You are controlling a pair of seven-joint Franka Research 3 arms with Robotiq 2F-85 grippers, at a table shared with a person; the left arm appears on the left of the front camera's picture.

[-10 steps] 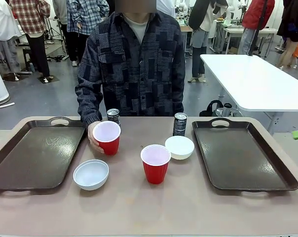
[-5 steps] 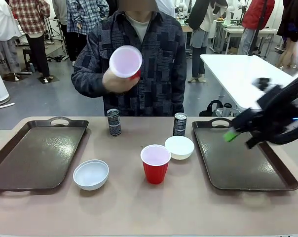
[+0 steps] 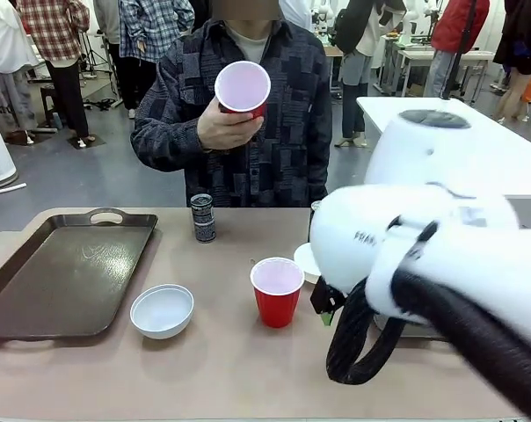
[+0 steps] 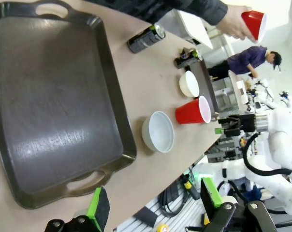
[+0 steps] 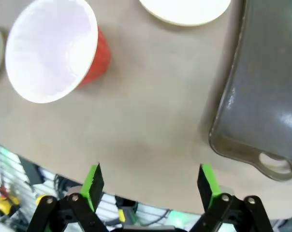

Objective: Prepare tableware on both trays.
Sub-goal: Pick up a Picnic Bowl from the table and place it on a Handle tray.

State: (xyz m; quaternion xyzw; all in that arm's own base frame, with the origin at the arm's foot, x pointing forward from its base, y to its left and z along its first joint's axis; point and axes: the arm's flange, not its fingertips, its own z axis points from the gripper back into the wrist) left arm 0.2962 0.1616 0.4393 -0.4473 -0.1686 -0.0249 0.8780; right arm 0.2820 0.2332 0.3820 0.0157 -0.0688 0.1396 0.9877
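Observation:
A person's hand holds one red cup [image 3: 243, 88] up at chest height, mouth toward me. The other red cup [image 3: 277, 290] stands mid-table, with a white bowl [image 3: 162, 310] to its left and a dark can [image 3: 203, 217] behind. My right arm fills the near right of the front view and covers the right tray. Its gripper [image 3: 325, 308] hangs just right of the standing cup. In the right wrist view that gripper [image 5: 150, 181] is open over bare table, between the cup [image 5: 54, 50] and the tray [image 5: 267, 96]. My left gripper [image 4: 153, 200] is open off the near side of the left tray [image 4: 49, 106].
A second bowl [image 4: 189, 83] and a second can [image 4: 187, 58] stand beside the right tray, partly hidden by my right arm in the front view. The left tray [image 3: 63, 272] holds nothing. A white table [image 3: 441, 132] and several people are behind the person.
My right arm has swung in from the right over the right tray to the table's middle, beside the standing cup. The person's hand has shifted the raised cup slightly up and right.

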